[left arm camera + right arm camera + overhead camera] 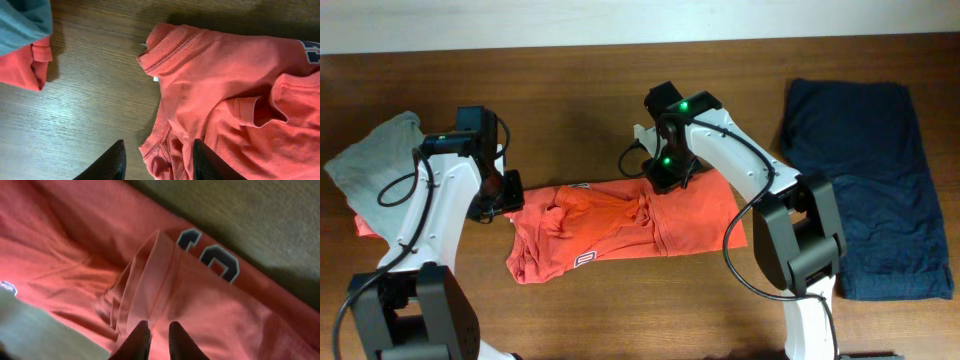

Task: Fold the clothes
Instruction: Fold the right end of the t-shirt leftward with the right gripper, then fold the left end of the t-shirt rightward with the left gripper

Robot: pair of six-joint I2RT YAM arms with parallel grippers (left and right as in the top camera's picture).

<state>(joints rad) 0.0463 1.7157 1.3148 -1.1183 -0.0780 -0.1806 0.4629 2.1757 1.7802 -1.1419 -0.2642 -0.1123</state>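
Observation:
The clothes are a red-orange T-shirt (620, 230) with navy-and-white lettering (210, 255), crumpled across the table's middle, and a large navy garment (865, 180) lying flat at the right. My left gripper (505, 195) is at the shirt's left edge. In the left wrist view it (158, 142) stands open, its jaws straddling the ribbed edge (155, 145), with bare table beside the left finger (112, 162). My right gripper (665, 180) is over the shirt's upper middle. In the right wrist view it (159, 326) is slightly open above the shirt, holding nothing.
A light-grey shirt (375, 165) lies on an orange-red folded one (365, 225) at the far left, close to my left arm; both show in the left wrist view's corner (22, 30). Brown wooden table (620, 310) surrounds the garments.

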